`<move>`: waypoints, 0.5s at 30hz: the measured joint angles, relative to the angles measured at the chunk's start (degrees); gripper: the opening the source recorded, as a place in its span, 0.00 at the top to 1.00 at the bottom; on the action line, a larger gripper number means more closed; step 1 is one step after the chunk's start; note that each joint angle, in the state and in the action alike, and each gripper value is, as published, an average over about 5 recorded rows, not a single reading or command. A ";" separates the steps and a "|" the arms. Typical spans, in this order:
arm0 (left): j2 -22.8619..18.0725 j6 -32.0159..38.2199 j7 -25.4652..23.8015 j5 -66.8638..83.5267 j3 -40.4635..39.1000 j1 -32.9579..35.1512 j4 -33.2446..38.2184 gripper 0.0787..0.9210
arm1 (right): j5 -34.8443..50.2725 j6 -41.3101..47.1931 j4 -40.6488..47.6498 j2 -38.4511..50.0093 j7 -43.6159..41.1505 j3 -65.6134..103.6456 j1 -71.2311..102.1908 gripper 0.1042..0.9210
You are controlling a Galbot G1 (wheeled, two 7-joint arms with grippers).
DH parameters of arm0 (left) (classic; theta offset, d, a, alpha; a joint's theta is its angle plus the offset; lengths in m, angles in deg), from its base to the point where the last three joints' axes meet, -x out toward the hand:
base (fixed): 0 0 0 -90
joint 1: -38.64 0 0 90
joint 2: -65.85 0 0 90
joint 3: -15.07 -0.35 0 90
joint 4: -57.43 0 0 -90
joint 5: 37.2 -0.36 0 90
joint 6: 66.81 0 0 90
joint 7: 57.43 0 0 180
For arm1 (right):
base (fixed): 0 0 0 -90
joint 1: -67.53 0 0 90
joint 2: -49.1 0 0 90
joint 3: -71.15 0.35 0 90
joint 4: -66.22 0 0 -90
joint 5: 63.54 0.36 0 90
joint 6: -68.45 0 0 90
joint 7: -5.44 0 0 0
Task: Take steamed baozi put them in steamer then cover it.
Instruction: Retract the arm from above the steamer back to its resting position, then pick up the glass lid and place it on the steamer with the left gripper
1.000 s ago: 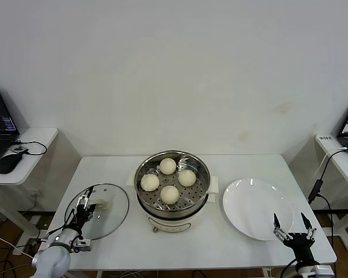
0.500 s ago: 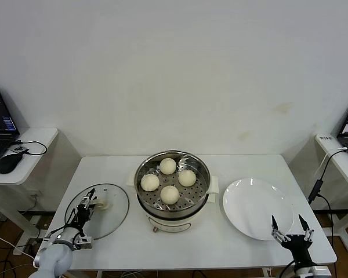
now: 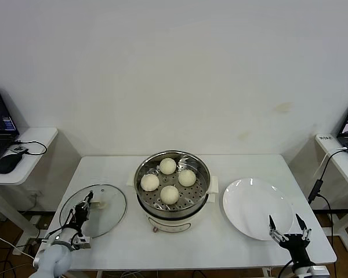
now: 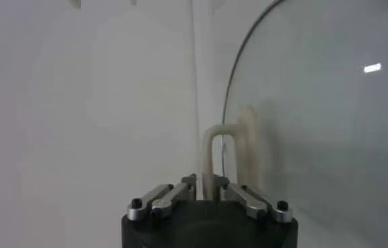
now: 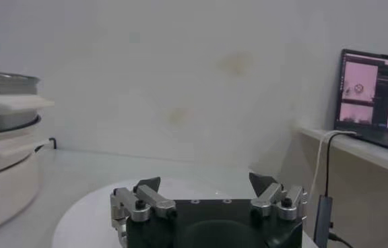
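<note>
My left gripper (image 3: 86, 204) pinches the lid's (image 3: 107, 209) handle (image 4: 215, 156) near the table's (image 3: 180, 243) left edge. My right gripper (image 3: 285, 225) hangs spread over the plate (image 3: 252, 202) near the right edge.

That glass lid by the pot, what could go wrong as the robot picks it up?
The left gripper pinches only the thin handle of the cover, so it may tilt or slip. The four steamed baozi sit low in the steamer, so a crooked lid would hardly press them.
</note>
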 measured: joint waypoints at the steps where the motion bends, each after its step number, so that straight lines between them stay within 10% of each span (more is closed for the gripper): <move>1: 0.16 -0.09 0.06 0.02 0.26 0.24 0.49 0.92 | -0.03 -0.02 -0.08 0.02 -0.04 -0.09 0.01 0.12; 15: 4.89 -4.40 -4.04 5.13 7.31 7.04 16.11 0.92 | -0.87 -0.37 -1.27 0.11 -0.16 -1.27 0.81 0.12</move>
